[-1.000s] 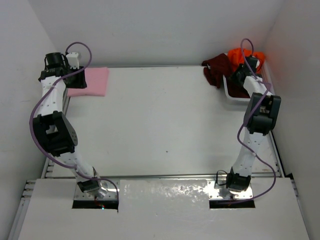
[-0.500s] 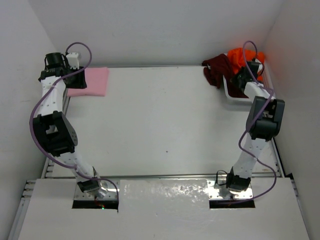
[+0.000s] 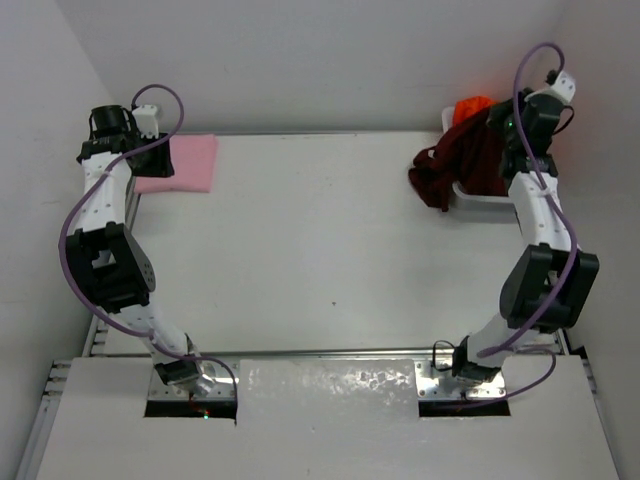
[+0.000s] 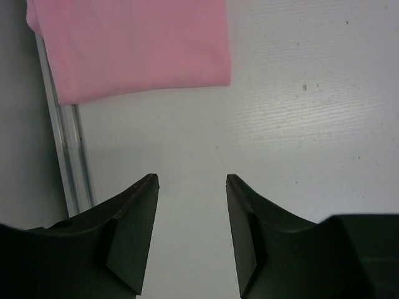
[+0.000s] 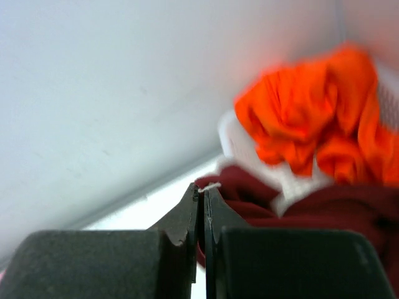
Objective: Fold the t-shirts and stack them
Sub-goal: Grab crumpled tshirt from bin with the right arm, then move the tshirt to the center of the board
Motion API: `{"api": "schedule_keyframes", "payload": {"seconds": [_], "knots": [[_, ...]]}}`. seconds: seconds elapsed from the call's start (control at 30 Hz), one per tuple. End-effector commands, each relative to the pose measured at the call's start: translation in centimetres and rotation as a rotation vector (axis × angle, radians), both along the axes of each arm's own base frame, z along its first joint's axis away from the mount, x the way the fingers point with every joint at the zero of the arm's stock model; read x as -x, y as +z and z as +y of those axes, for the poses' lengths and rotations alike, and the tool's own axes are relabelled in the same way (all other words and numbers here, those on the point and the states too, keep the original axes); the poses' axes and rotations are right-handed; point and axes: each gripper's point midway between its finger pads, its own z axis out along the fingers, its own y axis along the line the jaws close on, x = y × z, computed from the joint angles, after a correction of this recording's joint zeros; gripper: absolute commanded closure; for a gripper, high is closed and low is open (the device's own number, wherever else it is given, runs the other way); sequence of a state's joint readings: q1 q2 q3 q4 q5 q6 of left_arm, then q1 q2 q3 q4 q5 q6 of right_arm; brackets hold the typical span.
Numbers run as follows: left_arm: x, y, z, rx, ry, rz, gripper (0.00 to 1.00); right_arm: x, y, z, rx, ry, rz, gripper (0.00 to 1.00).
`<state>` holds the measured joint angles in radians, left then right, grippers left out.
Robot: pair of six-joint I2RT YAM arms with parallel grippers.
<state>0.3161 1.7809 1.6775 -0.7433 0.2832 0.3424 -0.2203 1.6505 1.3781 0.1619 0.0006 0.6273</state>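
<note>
The light pink t-shirt (image 3: 186,163) lies folded flat at the table's far left corner. My left gripper (image 4: 192,184) hovers open just in front of its near edge (image 4: 134,47), nothing between the fingers. At the far right, my right gripper (image 5: 201,190) is raised and shut on a fold of the dark maroon t-shirt (image 3: 462,160), which hangs from it and drapes over the basket's left side down to the table. The bright orange t-shirt (image 3: 472,105) sits crumpled in the basket behind it, blurred in the right wrist view (image 5: 312,124).
The white basket (image 3: 482,203) stands at the far right against the wall. A metal rail (image 4: 65,156) runs along the table's left edge beside the left gripper. Walls close in the back and both sides.
My right arm has risen and stretched toward the back wall, jaws closing on the maroon t-shirt and pulling it up out of the basket. The left arm has not moved.
</note>
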Motion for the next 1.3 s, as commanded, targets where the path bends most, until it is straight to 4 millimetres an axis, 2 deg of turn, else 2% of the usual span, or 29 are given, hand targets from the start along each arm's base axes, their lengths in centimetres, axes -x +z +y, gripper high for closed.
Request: {"api": "schedule_keyframes", "payload": {"seconds": [0.0, 0.03, 0.1, 0.13, 0.2, 0.23, 0.3, 0.33, 0.4, 0.47, 0.5, 0.53, 0.57, 0.6, 0.63, 0.7, 0.73, 0.77, 0.8, 0.87, 0.9, 0.97, 1.0, 1.07, 1.1, 1.17, 1.2, 1.23, 1.27], "knots": [[-0.9, 3.4, 0.1, -0.012, -0.013, -0.101, 0.54, 2.6, 14.6, 0.3, 0.142, -0.009, -0.315, 1.0], [-0.9, 3.6, 0.0, -0.012, -0.016, -0.107, 0.54, 3.4, 17.9, 0.7, 0.167, -0.004, -0.378, 1.0], [-0.9, 3.8, -0.2, -0.004, -0.019, -0.113, 0.54, 4.6, 21.2, 1.1, 0.205, 0.008, -0.421, 1.0], [-0.8, 4.2, -0.3, -0.001, -0.024, -0.125, 0.54, 5.9, 24.5, 1.9, 0.229, 0.033, -0.48, 1.0], [-0.8, 4.5, -0.5, 0.005, -0.028, -0.134, 0.54, 7.5, 27.6, 2.7, 0.249, 0.053, -0.543, 1.0], [-0.8, 4.8, -0.7, 0.007, -0.036, -0.143, 0.54, 8.8, 30.2, 3.2, 0.263, 0.063, -0.598, 1.0], [-0.7, 5.1, -0.8, 0.011, -0.039, -0.152, 0.54, 10.3, 32.7, 4.5, 0.255, 0.11, -0.653, 1.0], [-0.6, 5.5, -1.0, 0.011, -0.044, -0.161, 0.54, 12.1, 35.1, 5.5, 0.259, 0.136, -0.713, 1.0], [-0.4, 5.8, -1.1, 0.013, -0.045, -0.169, 0.54, 14.5, 38.0, 8.5, 0.254, 0.221, -0.799, 1.0], [-0.2, 6.3, -1.2, 0.011, -0.047, -0.18, 0.54, 17.0, 40.3, 11.0, 0.258, 0.289, -0.874, 1.0], [-0.2, 6.6, -1.2, 0.009, -0.047, -0.186, 0.54, 18.0, 41.1, 13.3, 0.238, 0.35, -0.908, 1.0], [0.0, 6.9, -1.4, 0.012, -0.049, -0.194, 0.54, 19.6, 42.6, 14.5, 0.232, 0.388, -0.963, 1.0], [0.0, 7.1, -1.4, 0.012, -0.048, -0.198, 0.54, 20.2, 43.1, 15.7, 0.185, 0.439, -0.987, 1.0], [0.1, 7.4, -1.5, 0.013, -0.051, -0.203, 0.54, 21.1, 43.3, 18.1, 0.149, 0.535, -1.009, 1.0], [0.2, 7.7, -1.5, 0.015, -0.048, -0.211, 0.54, 21.9, 43.9, 19.1, 0.119, 0.582, -1.039, 1.0], [0.3, 8.1, -1.6, 0.014, -0.049, -0.22, 0.54, 22.0, 43.2, 22.2, 0.023, 0.71, -1.025, 1.0], [0.4, 8.6, -1.6, 0.008, -0.045, -0.229, 0.54, 21.6, 42.3, 24.3, -0.04, 0.784, -1.002, 1.0], [0.4, 8.6, -1.5, 0.005, -0.042, -0.23, 0.54, 20.8, 41.6, 24.7, -0.052, 0.801, -0.979, 1.0], [0.5, 8.9, -1.4, 0.0, -0.037, -0.233, 0.54, 20.4, 40.2, 26.9, -0.083, 0.869, -0.938, 1.0], [0.7, 9.3, -1.1, -0.013, -0.023, -0.237, 0.54, 19.0, 37.9, 28.7, -0.149, 0.941, -0.863, 1.0], [0.8, 9.5, -0.9, -0.018, -0.016, -0.241, 0.54, 17.0, 34.9, 29.6, -0.187, 0.967, -0.779, 1.0], [1.0, 9.9, -0.6, -0.024, -0.008, -0.249, 0.54, 16.2, 31.4, 30.9, -0.169, 1.046, -0.685, 1.0], [1.2, 10.1, -0.6, -0.029, -0.009, -0.253, 0.54, 14.8, 27.9, 31.7, -0.167, 1.068, -0.592, 1.0], [1.5, 10.1, -0.6, -0.041, -0.013, -0.256, 0.54, 13.7, 22.7, 32.3, -0.128, 1.118, -0.469, 1.0], [1.6, 10.4, -0.6, -0.049, -0.021, -0.264, 0.54, 11.9, 17.8, 31.7, -0.14, 1.114, -0.364, 1.0], [1.7, 10.1, -0.7, -0.049, -0.025, -0.259, 0.54, 9.9, 12.1, 30.0, -0.168, 1.105, -0.228, 0.97], [1.7, 10.1, -0.8, -0.05, -0.03, -0.26, 0.53, 7.8, 8.2, 27.0, -0.184, 1.028, -0.14, 0.87], [1.7, 10.0, -0.9, -0.049, -0.041, -0.259, 0.53, 6.0, 2.3, 25.3, -0.236, 0.956, 0.054, 0.71], [1.8, 9.8, -1.0, -0.047, -0.046, -0.249, 0.53, 4.1, -1.3, 22.7, -0.119, 0.863, 0.133, 0.37]]}}
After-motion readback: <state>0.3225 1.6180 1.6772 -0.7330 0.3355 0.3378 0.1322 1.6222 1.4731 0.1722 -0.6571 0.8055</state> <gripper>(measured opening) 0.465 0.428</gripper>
